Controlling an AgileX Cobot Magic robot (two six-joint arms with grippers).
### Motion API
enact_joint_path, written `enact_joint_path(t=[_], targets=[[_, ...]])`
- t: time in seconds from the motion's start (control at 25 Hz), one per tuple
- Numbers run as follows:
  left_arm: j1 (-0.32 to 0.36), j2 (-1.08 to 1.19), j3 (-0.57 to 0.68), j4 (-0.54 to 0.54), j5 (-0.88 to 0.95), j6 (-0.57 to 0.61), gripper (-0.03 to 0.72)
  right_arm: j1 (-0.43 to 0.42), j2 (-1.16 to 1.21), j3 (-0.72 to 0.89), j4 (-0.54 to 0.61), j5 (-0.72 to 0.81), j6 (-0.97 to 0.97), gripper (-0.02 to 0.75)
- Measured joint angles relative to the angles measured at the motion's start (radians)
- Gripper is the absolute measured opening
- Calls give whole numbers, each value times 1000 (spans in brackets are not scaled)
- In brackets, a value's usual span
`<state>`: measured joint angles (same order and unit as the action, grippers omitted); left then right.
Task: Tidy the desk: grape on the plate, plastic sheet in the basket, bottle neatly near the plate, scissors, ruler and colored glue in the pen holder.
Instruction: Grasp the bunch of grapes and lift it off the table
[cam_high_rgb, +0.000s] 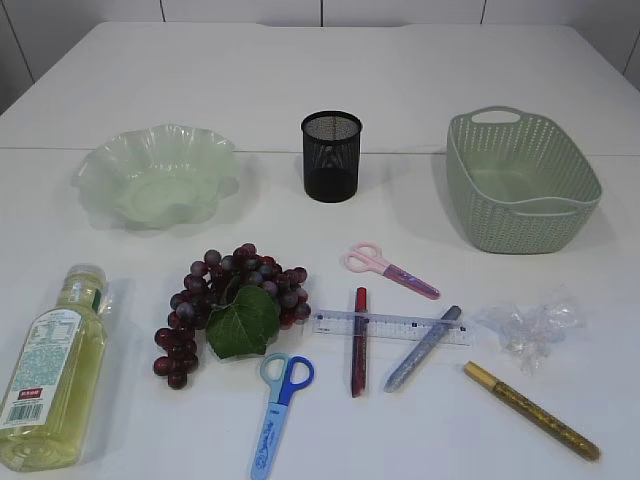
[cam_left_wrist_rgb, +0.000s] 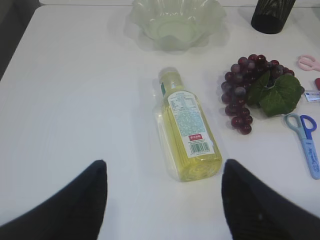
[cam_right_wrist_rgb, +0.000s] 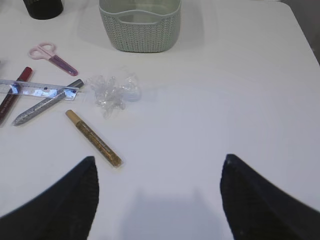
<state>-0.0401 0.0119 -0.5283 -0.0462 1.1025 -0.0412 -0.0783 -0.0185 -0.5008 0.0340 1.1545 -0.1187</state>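
Desk, untidied: bottle (cam_left_wrist_rgb: 187, 134) lying flat before the left fingers (cam_left_wrist_rgb: 75, 200), which stand apart and empty (right fingers (cam_right_wrist_rgb: 65, 197) likewise, over bare desk) — best gripped across its middle, then stood upright beside the plate (cam_high_rgb: 157, 177).

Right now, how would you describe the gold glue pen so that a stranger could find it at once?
Start at the green basket on the right of the table. Come toward the front edge, past the crumpled plastic sheet; the gold glue pen lies just beyond, slanted. Unlike the red pen and silver pen, it lies alone, clear of the ruler.
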Motion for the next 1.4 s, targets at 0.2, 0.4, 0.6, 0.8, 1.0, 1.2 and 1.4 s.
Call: enact_joint_path(t=[0.2, 0.4, 0.6, 0.8, 1.0, 1.2, 1.4], targets=[[0, 0, 0, 0, 0, 0, 520, 0, 0, 0, 0, 0, 0, 585], [0, 0, 0, 0, 0, 0, 517, 0, 0, 0, 0, 0, 0, 585], [0, 0, 0, 0, 0, 0, 515, 0, 0, 0, 0, 0, 0, 585], [0, 0, 0, 0, 0, 0, 512, 0, 0, 0, 0, 0, 0, 585], [0, 0, 0, 0, 0, 0, 511, 0, 0, 0, 0, 0, 0, 585], [0, 0, 0, 0, 0, 0, 511, 0, 0, 0, 0, 0, 1, 585], [0, 0, 0, 0, 0, 0, 505, 0, 0, 0, 0, 0, 4, 585]])
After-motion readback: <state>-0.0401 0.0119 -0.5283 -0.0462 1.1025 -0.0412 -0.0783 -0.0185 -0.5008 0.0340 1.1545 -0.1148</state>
